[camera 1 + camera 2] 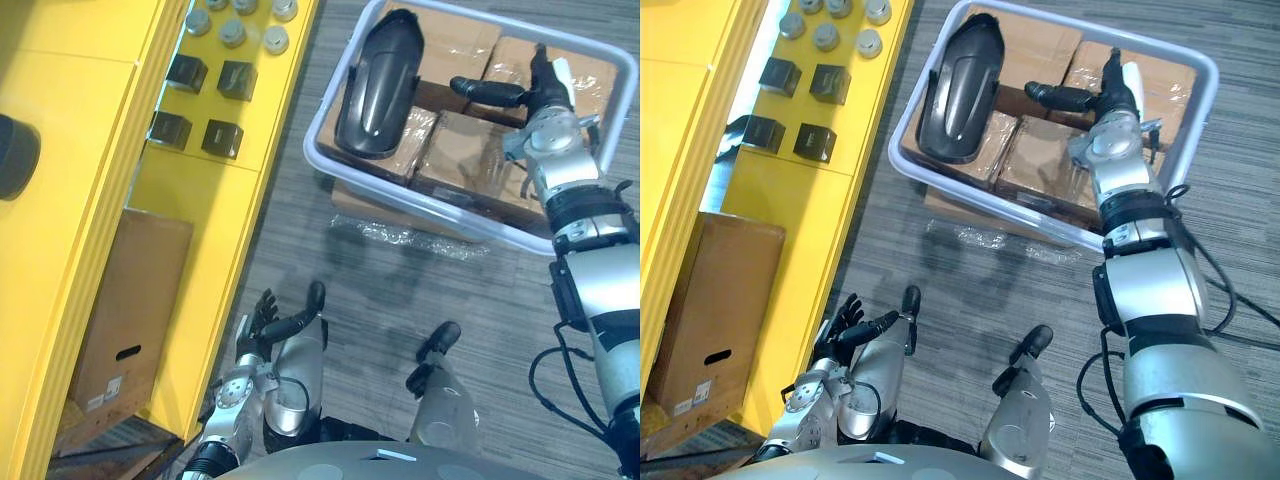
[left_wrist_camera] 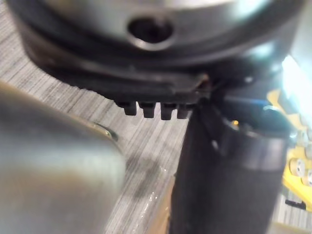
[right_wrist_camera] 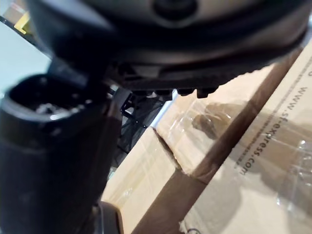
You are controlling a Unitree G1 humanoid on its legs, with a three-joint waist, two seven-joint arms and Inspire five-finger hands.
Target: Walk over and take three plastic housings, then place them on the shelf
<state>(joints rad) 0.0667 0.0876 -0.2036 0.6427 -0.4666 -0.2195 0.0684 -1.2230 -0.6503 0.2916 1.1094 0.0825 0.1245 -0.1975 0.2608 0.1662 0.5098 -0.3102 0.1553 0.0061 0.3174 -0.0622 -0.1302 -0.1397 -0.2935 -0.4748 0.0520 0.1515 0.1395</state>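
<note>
At 9 o'clock stands the yellow metal shelf [image 1: 210,200], carrying small black cubes [image 1: 187,72] and grey round caps [image 1: 232,33], with a brown cardboard box [image 1: 130,300] lower down. At 7 o'clock the left hand [image 1: 262,322] hangs loosely spread, empty. At 12 o'clock, one black curved plastic housing [image 1: 378,85] lies in the white plastic tub [image 1: 420,205] on brown taped cartons [image 1: 455,160]. At 2 o'clock the right hand [image 1: 545,90] is over the cartons, fingers straight, thumb out, holding nothing.
</note>
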